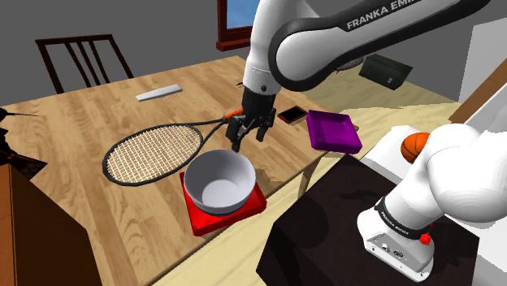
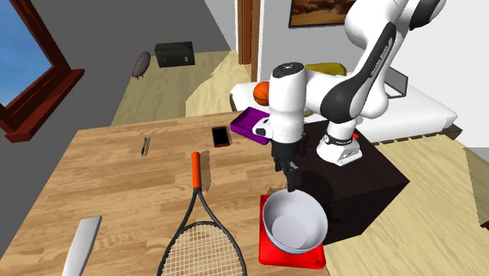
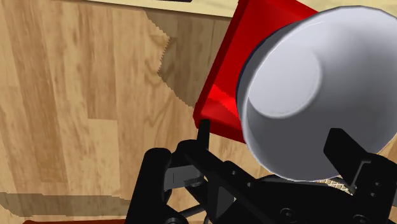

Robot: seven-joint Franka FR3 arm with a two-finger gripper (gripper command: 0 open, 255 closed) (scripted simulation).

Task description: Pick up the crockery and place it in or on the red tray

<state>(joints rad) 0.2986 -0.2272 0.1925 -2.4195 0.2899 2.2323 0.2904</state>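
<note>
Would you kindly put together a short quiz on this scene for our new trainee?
1. True or false: the bowl sits on the red tray.
2. Which thing lies beside the tray on the table? A) a racket B) a kettle C) a laptop
3. Fill in: the gripper hangs just above the bowl's rim with its fingers ____ (open or shut).

Key: 1 true; 2 A; 3 open.
</note>
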